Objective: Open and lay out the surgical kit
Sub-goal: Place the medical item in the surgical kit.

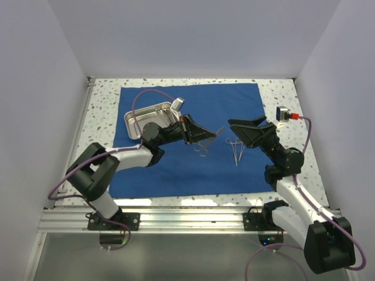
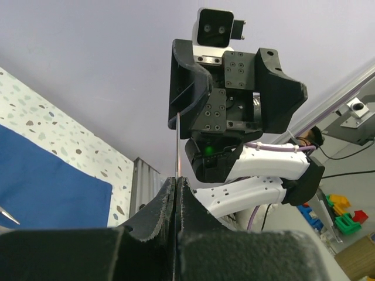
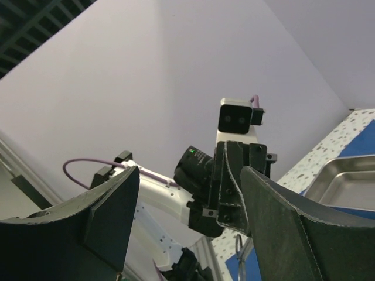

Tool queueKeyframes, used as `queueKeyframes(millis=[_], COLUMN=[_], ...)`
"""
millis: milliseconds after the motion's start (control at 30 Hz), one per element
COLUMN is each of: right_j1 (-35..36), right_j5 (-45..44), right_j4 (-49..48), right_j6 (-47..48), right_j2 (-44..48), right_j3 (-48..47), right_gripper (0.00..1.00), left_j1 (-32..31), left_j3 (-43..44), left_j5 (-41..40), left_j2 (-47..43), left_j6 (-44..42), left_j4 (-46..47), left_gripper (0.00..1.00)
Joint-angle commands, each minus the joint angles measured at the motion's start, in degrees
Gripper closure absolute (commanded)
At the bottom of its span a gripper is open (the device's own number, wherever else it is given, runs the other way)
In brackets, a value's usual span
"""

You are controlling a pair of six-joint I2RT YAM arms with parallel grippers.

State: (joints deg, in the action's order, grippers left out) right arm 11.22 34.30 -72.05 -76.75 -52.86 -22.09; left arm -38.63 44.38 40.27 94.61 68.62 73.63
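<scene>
Overhead view of a speckled counter (image 1: pixel 281 93) w/ a blue cloth (image 1: pixel 176 175) spread flat over most of it, already opened out. A steel tray (image 1: pixel 143 120) sits on the cloth toward the far-left corner. The L gripper (image 1: pixel 210 136) hangs above the cloth's ctr, fingers pinched tight on a slim instrument (image 1: pixel 219 131). Its wrist cam shows the jaws closed to a slit w/ the metal seen edge-on, so its exact type can't be told. The held piece's long axis runs on from the fingertips toward the far-right corner, straight at the R gripper (image 1: pixel 234 127). That one faces it from close by w/ fingers spread wide and nothing between them; its own cam confirms the wide empty gap. Laid out on the cloth: a ring-handled pair (image 1: pixel 236 151) just beside the L fingertips toward the right edge, long axes roughly near-to-far. The L arm is about to hand the held piece to the R gripper. Free cloth lies toward the far edge and the near edge; the ctr strip is crowded, and the R fingers sit close enough to clip.
</scene>
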Motion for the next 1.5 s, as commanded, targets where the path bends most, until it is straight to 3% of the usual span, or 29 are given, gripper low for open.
queueKeyframes(millis=[0,267,567,767,900,1067,1467], right_j1=[0.0,0.2,0.2,0.6,0.6,0.8,0.7], right_j5=[0.8,-1.7,-2.4,-2.4,-2.2,-1.9,-4.2], right_j4=[1.1,11.8,8.4,7.7,6.8,6.6,13.0], right_j6=[5.7,13.7,13.9,13.6,12.9,12.3,15.1], right_j2=[3.4,6.2,0.7,-0.6,-1.4,-1.4,4.2], right_j3=[0.4,0.3,1.1,0.8,0.7,0.7,1.6], right_gripper=[0.26,0.27,0.30,0.53,0.79,1.00,1.00], left_j1=[0.2,0.0,-1.5,-2.5,-3.5,-4.0,-3.2], left_j3=[2.6,3.5,4.9,6.4,7.6,9.5,11.8], left_j5=[0.2,0.5,0.7,0.3,-0.3,-0.9,-0.8], left_j2=[-1.1,-0.7,-0.7,1.9,3.4,5.8,9.4], left_j6=[2.2,4.5,4.3,5.4,5.3,4.9,5.2], left_j4=[23.8,25.8,24.9,26.7,26.9,26.7,26.0], left_gripper=[1.00,1.00,1.00,1.00,1.00,1.00,1.00])
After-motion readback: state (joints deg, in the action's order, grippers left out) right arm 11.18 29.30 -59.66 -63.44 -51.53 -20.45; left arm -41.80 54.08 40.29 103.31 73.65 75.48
